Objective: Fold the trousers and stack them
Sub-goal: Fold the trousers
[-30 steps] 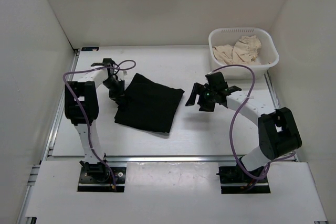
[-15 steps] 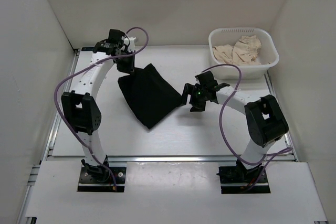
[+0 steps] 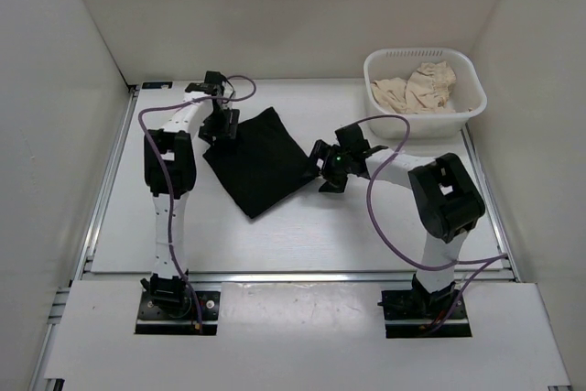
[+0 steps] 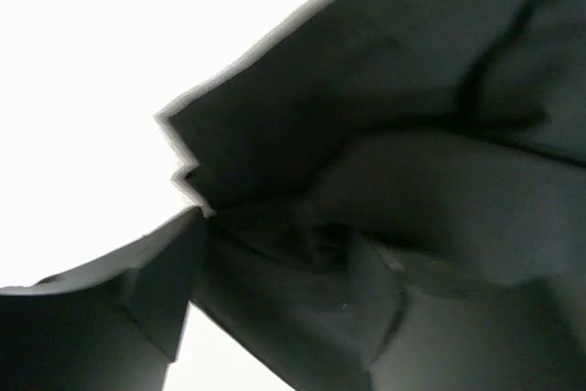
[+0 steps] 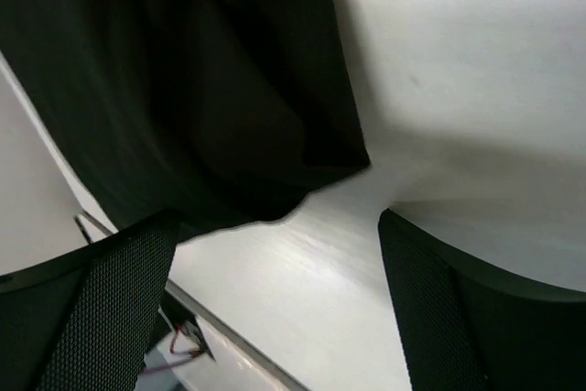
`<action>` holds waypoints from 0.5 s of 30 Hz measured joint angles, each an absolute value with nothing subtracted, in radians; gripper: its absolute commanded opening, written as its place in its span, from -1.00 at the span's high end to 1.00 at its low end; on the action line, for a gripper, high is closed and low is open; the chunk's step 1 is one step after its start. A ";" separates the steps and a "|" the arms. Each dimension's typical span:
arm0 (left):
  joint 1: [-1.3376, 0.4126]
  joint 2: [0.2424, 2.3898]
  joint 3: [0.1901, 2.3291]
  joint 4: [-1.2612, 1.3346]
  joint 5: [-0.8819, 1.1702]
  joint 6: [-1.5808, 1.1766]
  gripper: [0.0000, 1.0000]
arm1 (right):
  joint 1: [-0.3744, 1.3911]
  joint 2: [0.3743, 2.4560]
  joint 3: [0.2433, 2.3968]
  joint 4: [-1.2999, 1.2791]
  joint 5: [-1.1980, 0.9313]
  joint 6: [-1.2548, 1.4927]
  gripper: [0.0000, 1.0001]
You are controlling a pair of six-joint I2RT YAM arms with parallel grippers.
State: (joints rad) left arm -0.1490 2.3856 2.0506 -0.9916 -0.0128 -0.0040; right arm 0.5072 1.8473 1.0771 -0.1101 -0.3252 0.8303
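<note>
Top external view: both arms reach over the counter to 1 black bundle.
Left side: the left end effector is at the far left corner of the trousers, right on the cloth or just above it.
Left grip: the left wrist view shows dark cloth up close and bright white counter beside it. This end effector is opening and has let go of the cloth.
Right side: the right end effector is just beside the right corner of the trousers.
Right grip: it is spread wide. The right wrist view shows its 2 fingers far apart, with bare counter between them and the edge of the trousers just ahead. It holds nothing.
Trousers: they lie on the counter between the 2 arms. They are folded small and turned like a diamond, with 1 corner pointing to the near edge.
Basket: the white basket sits in the far right corner, well apart from the trousers. A beige cloth is inside it.
Done so far: the folding looks mostly done, since the long legs are tucked into 1 small bundle.
Left to do: I think the bundle needs to be tidied and put in its stacking place. I see no pile yet.
Changed in 1 second: the bundle lay lower on the counter and sat squarer. Now it is turned and closer to the far side. The left arm has reached farther back. The right end effector has come left, closer to the cloth.
</note>
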 measured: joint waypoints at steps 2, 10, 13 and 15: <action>-0.137 2.376 2.074 -0.987 -0.033 -0.004 -0.59 | 0.515 1.859 1.077 -0.055 -0.321 0.886 -0.87; -0.096 2.254 1.971 -0.959 -0.043 -0.001 -0.84 | 0.538 1.976 1.160 0.047 -0.300 1.015 0.06; -0.081 2.152 1.878 -0.977 -0.039 -0.001 -0.84 | 0.508 2.069 1.275 -0.003 -0.311 0.997 0.62; -0.071 2.080 1.827 -1.003 -0.023 0.000 -0.84 | 0.471 2.162 1.453 -0.141 -0.333 0.929 0.64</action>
